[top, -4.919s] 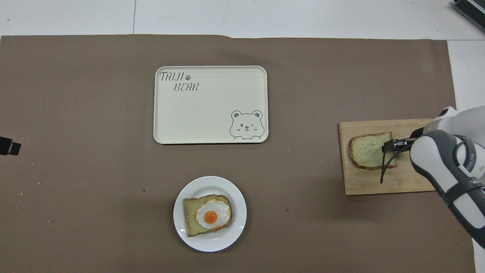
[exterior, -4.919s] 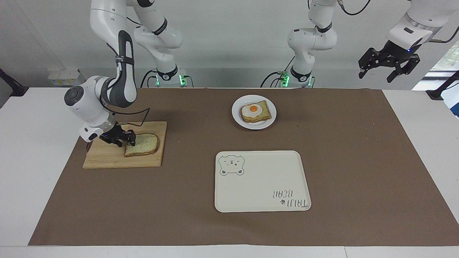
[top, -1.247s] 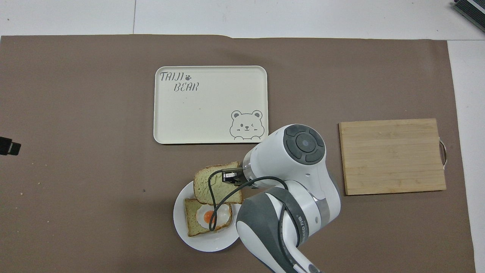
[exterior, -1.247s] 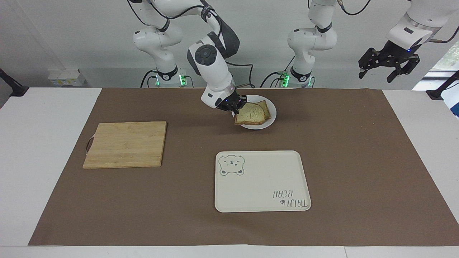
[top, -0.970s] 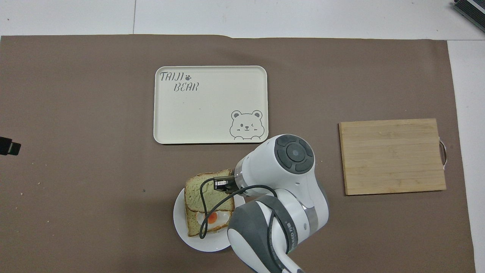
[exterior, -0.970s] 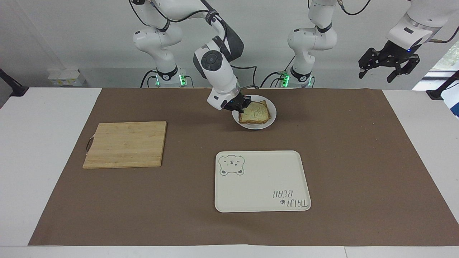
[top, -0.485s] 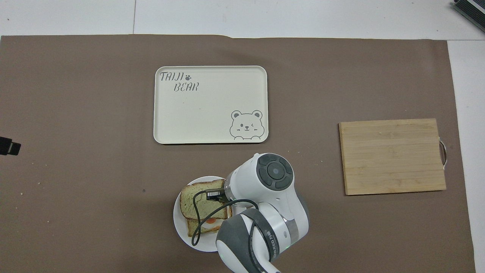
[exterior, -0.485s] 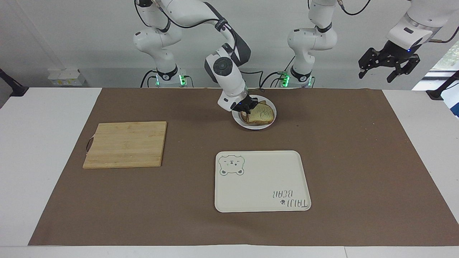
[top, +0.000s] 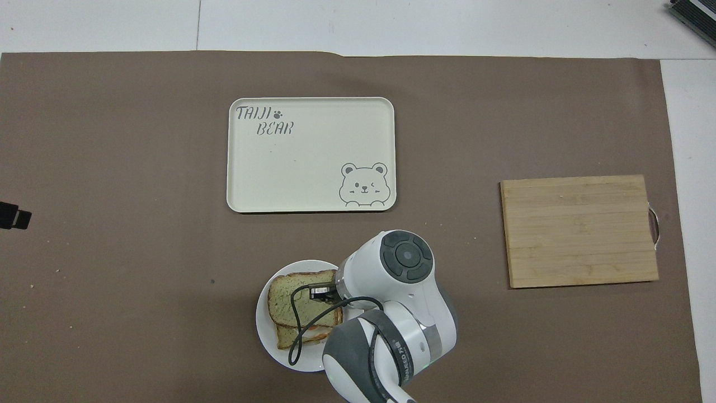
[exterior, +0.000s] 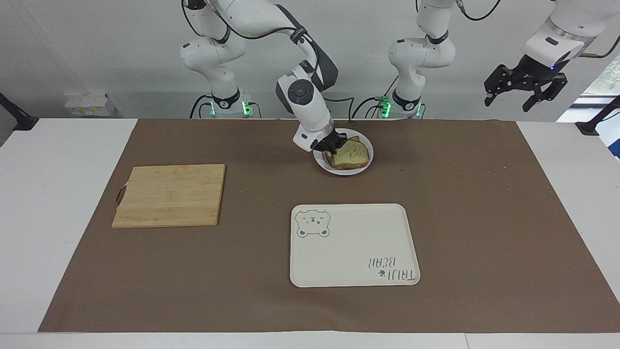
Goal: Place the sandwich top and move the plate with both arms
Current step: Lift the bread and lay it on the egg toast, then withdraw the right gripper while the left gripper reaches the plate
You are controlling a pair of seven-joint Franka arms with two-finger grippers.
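Observation:
The sandwich top (exterior: 352, 155) is a plain bread slice lying on the egg toast (exterior: 357, 141) on the small white plate (exterior: 345, 171), near the robots at mid-table. My right gripper (exterior: 334, 148) is low at the slice's edge toward the right arm's end and is shut on it. In the overhead view the sandwich top (top: 291, 299) covers most of the egg toast (top: 292, 337) on the plate (top: 265, 330), with the right gripper (top: 320, 293) at its edge. My left gripper (exterior: 507, 104) waits open, high over the left arm's end of the table; its tip (top: 12, 216) shows in the overhead view.
A cream tray with a bear drawing (exterior: 353, 247) lies farther from the robots than the plate; it also shows in the overhead view (top: 307, 162). A bare wooden cutting board (exterior: 169, 194) lies toward the right arm's end (top: 579, 229). A brown mat covers the table.
My right gripper carried the sandwich top from the cutting board to the plate and lowered it onto the egg toast. In the last half second it shifted only slightly. The left arm has not moved.

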